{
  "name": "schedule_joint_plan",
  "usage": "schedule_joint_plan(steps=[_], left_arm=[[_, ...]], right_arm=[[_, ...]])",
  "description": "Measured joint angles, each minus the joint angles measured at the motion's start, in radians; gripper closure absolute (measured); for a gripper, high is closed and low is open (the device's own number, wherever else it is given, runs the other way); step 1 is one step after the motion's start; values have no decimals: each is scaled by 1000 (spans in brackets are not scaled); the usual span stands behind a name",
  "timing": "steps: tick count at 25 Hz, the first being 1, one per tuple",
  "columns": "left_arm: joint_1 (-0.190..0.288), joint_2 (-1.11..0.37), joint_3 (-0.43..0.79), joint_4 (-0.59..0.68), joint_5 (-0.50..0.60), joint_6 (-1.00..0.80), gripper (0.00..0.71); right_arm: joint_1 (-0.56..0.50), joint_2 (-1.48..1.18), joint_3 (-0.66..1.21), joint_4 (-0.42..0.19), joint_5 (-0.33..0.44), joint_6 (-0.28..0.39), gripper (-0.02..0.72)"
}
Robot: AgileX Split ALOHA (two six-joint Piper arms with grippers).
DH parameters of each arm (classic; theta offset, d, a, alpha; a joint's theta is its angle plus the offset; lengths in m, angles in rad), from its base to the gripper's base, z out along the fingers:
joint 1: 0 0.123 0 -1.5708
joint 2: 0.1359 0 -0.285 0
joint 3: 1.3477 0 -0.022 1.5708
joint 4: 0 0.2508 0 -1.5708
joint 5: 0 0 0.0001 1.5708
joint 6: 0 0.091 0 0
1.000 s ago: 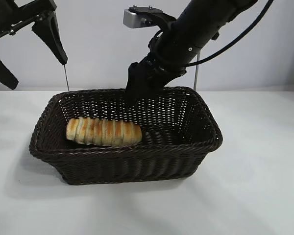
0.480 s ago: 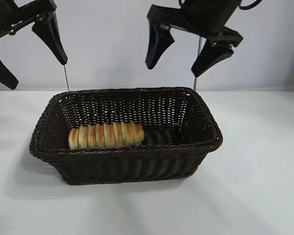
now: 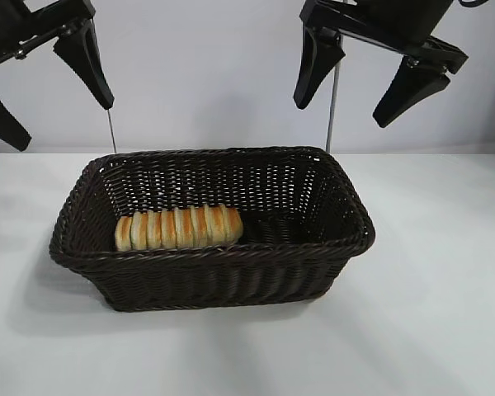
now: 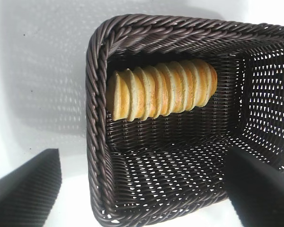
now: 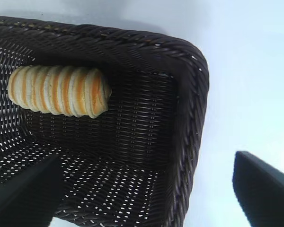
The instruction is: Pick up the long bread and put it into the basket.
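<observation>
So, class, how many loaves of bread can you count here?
1. The long bread lies inside the basket, against its far wall, toward the left end. No others show.

We note that the basket (image 3: pixel 346 239) is woven wicker, dark brown, with a slight sheen on its strands; its braided rim is thicker and ropelike, and the flared walls and floor are an open lattice with small gaps. The long bread (image 3: pixel 179 228) has a matt, baked-looking crust, tan-yellow with orange-brown crosswise ridges, giving a ribbed surface. The bench (image 3: pixel 429 330) is white, smooth and matt. We observe that the left gripper (image 3: pixel 56 97) and the right gripper (image 3: pixel 342 106) have jaws of black, matt, plastic-looking material with smooth flat faces.
</observation>
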Motion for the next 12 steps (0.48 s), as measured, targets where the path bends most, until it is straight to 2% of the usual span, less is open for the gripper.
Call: schedule_joint_plan(steps=[12], left_arm=[[0, 0, 0, 0, 0, 0, 41]], right_arm=[[0, 0, 0, -22, 1, 8, 9]])
